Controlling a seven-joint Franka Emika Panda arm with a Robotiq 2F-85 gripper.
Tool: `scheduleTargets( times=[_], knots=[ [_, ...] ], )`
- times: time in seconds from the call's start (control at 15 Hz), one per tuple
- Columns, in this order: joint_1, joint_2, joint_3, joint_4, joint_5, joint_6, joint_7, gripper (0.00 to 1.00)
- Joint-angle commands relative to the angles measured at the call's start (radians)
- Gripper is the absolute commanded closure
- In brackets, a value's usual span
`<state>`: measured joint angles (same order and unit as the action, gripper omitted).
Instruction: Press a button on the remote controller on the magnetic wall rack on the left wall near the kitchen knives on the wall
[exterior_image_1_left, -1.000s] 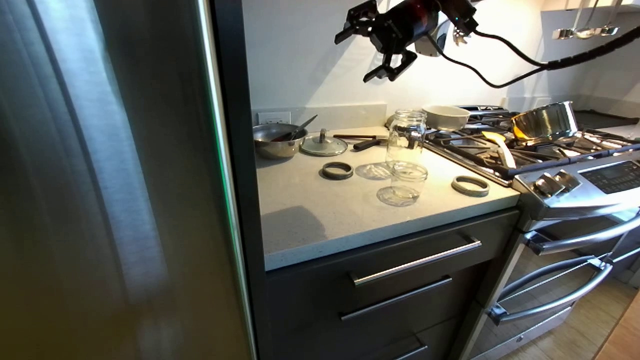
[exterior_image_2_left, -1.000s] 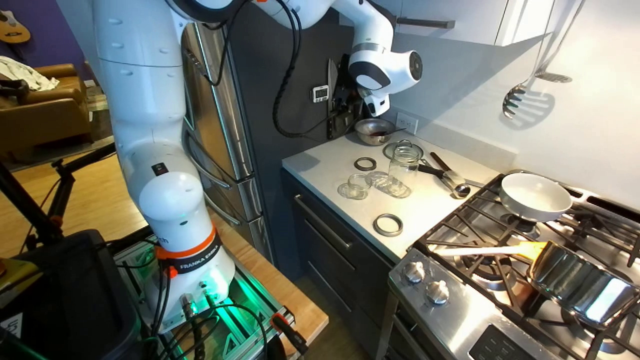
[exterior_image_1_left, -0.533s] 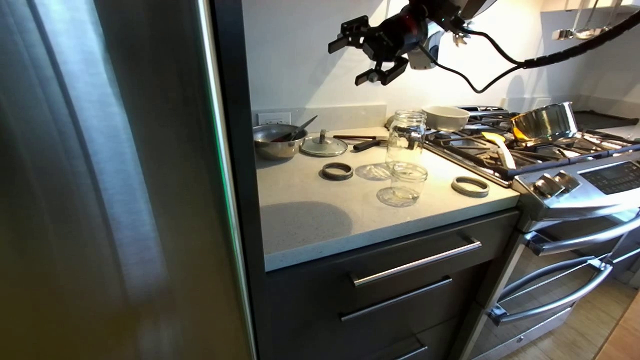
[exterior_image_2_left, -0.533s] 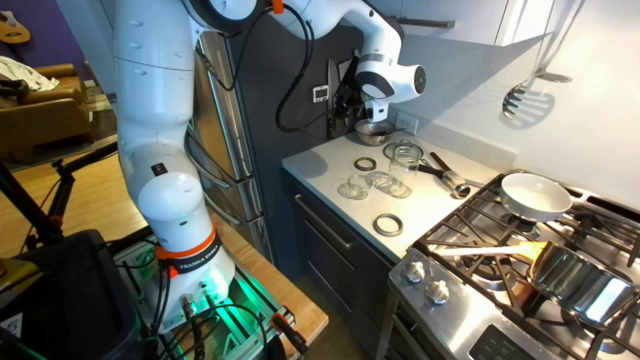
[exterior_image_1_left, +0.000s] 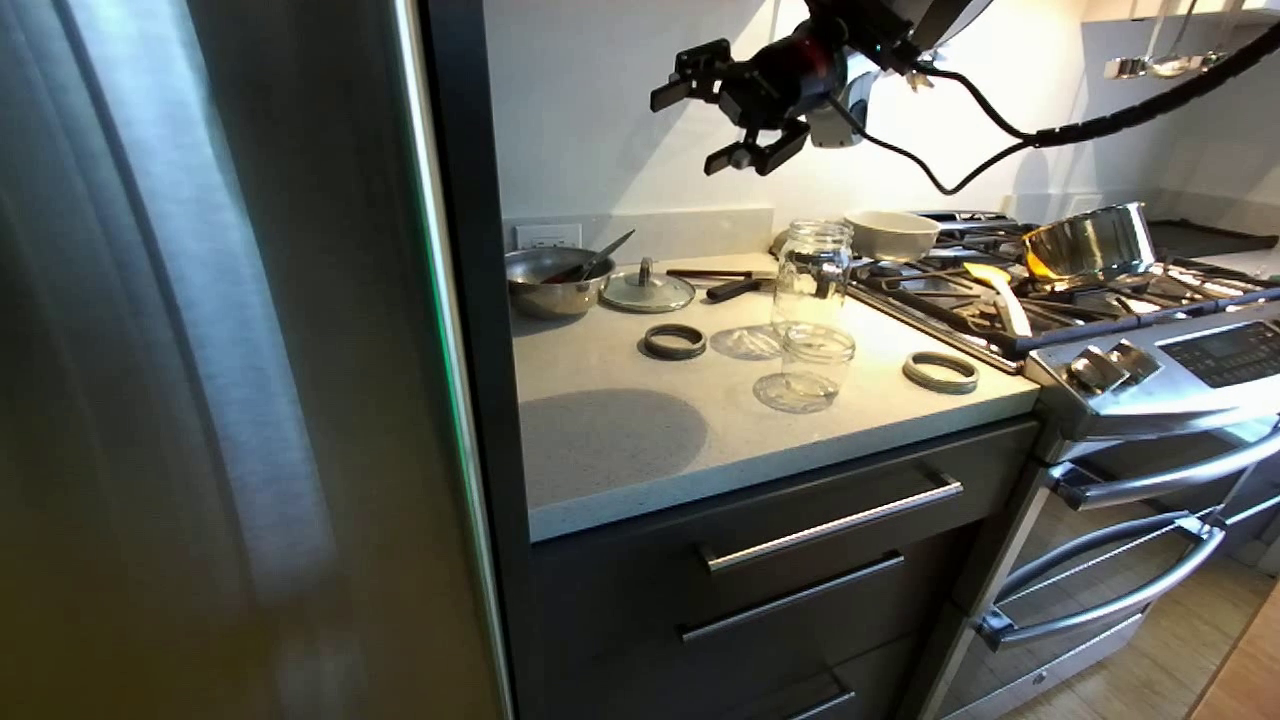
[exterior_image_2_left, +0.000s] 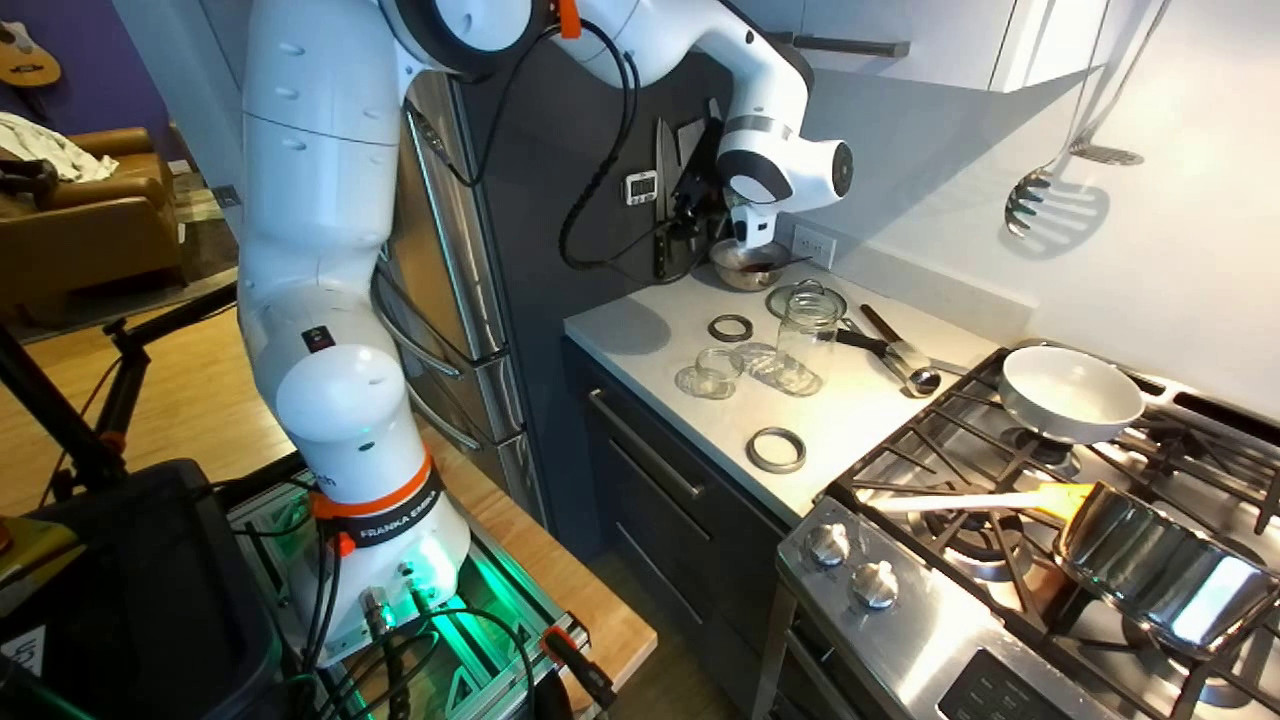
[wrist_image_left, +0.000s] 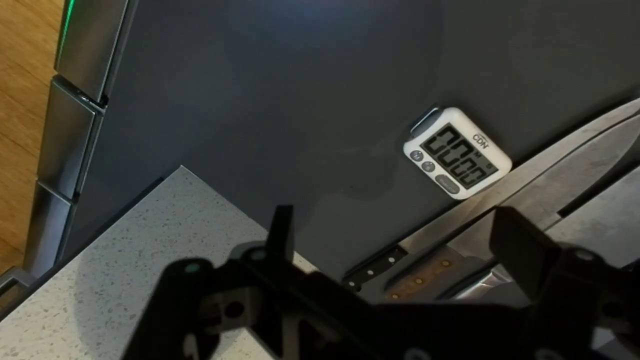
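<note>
The remote controller of the task shows as a white device (wrist_image_left: 472, 137) with a digital display reading 00:00 and three grey buttons. It sits on the dark side wall beside the kitchen knives (wrist_image_left: 420, 280) and also shows in an exterior view (exterior_image_2_left: 640, 187). My gripper (wrist_image_left: 393, 214) is open and empty, with its fingers spread wide. In the wrist view the device lies ahead of the fingertips, above the gap between them and nearer the right finger. The gripper also shows open in an exterior view (exterior_image_1_left: 683, 134), apart from the wall.
The countertop (exterior_image_2_left: 640, 350) below holds a metal bowl (exterior_image_2_left: 748, 262), glass jars (exterior_image_2_left: 805, 330), a glass lid (exterior_image_1_left: 648, 288) and ring lids (exterior_image_2_left: 776, 450). A stove (exterior_image_2_left: 960, 540) with a white pot (exterior_image_2_left: 1070, 395) stands beside it. A dark cable (exterior_image_2_left: 575, 215) hangs from the arm.
My gripper has moved a little left and down in an exterior view, towards the dark wall side. It stays open. The arm has shifted and the objects have not moved.
</note>
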<state>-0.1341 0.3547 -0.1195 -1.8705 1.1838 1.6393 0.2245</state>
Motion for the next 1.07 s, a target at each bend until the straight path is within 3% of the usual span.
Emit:
scheduleTargets(
  times=[0.0, 0.47, 1.0],
  knots=[
    [-0.006, 0.042, 0.012, 0.009, 0.082, -0.015, 0.018, 0.00],
    [-0.006, 0.132, 0.036, 0.024, 0.286, -0.028, 0.135, 0.00],
    [-0.001, 0.234, 0.057, 0.085, 0.390, -0.094, 0.287, 0.00]
  ],
)
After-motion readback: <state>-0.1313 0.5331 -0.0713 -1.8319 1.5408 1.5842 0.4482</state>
